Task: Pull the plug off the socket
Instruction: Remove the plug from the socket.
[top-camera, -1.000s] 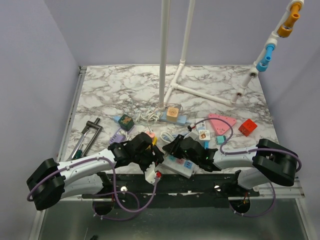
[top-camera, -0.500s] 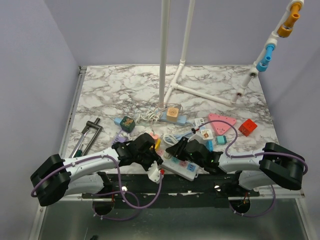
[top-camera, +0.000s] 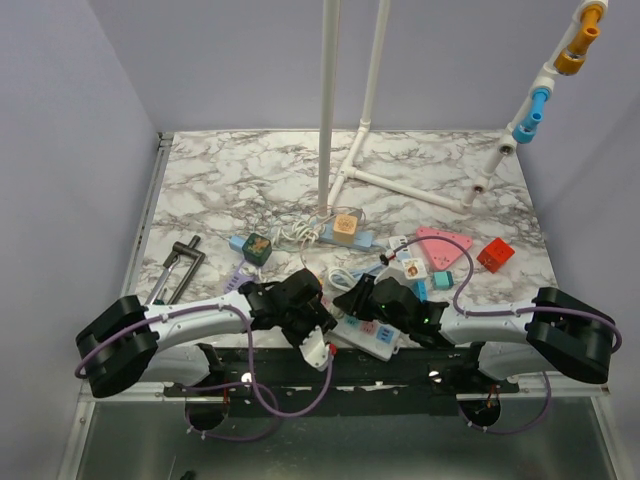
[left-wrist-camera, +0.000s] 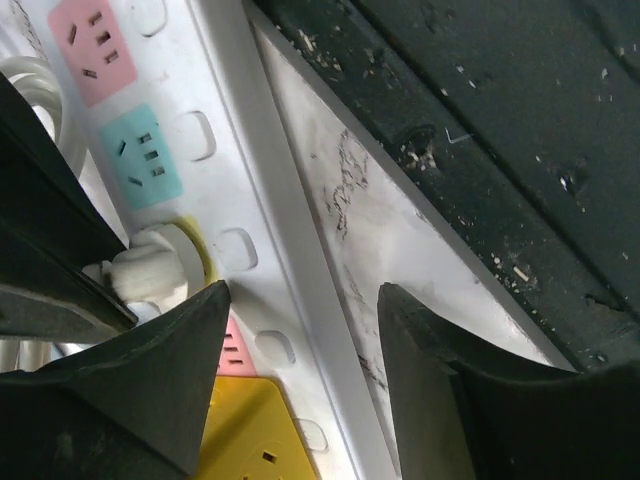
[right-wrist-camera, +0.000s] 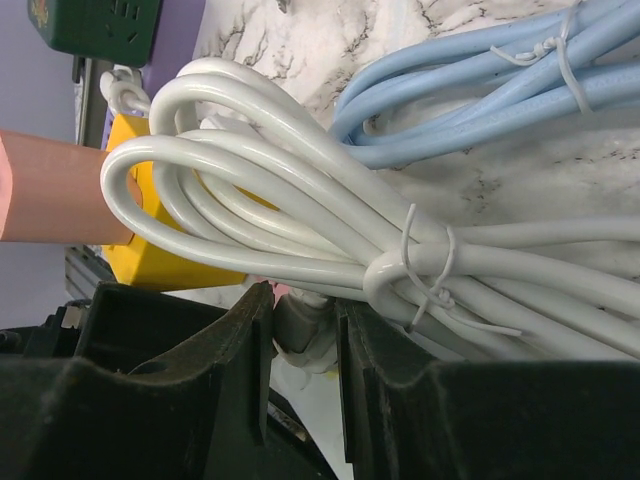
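The white power strip lies near the table's front edge, with pink, teal and yellow sockets. A white plug sits in a yellow-ringed socket. My right gripper is shut on this plug, its fingers pressed on both sides; its dark fingers also show beside the plug in the left wrist view. My left gripper is open, and its jaws straddle the strip's side edge without closing on it.
A tied coil of white cable and blue cable lie just past the plug. A yellow block and green cube sit nearby. Small toys, a clamp tool and a white pipe frame are farther back.
My left gripper has moved down onto the strip's end. The strip and my right gripper have shifted slightly right towards the front edge.
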